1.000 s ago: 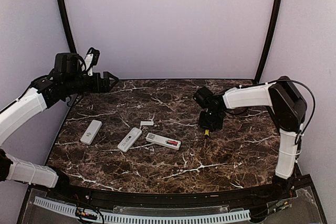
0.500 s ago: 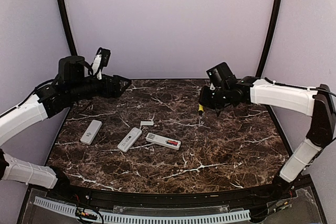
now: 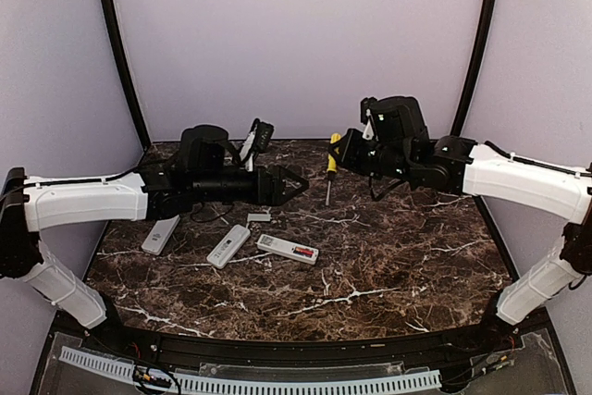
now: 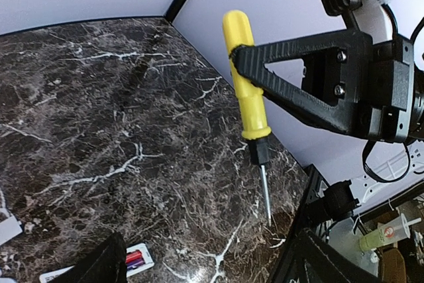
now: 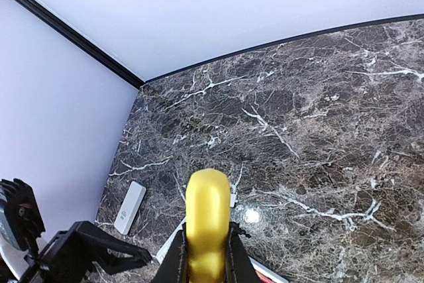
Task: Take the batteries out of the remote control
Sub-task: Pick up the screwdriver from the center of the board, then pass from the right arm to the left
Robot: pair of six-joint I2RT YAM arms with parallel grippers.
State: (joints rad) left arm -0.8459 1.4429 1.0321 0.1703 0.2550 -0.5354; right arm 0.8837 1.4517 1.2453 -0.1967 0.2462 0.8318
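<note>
An open white remote [image 3: 288, 248] lies mid-table with orange-red and dark batteries [image 3: 302, 251] in its bay; the batteries also show in the left wrist view [image 4: 134, 257]. My right gripper [image 3: 340, 156] is shut on a yellow-handled screwdriver [image 3: 330, 162], held in the air with its tip pointing down above the table. In the right wrist view the fingers [image 5: 173, 256] clamp the yellow handle [image 5: 207, 223]. My left gripper [image 3: 294, 182] is open and empty, hovering just left of the screwdriver [image 4: 244, 84], which it faces.
Two closed white remotes [image 3: 160, 233] [image 3: 228, 245] lie to the left of the open one. A small white cover plate [image 3: 259, 217] lies behind them. The marble table [image 3: 407, 256] ends at dark posts and purple walls.
My left arm has swung right from the far left to the table's middle. My right gripper has lifted the screwdriver off the table and carried it left.
</note>
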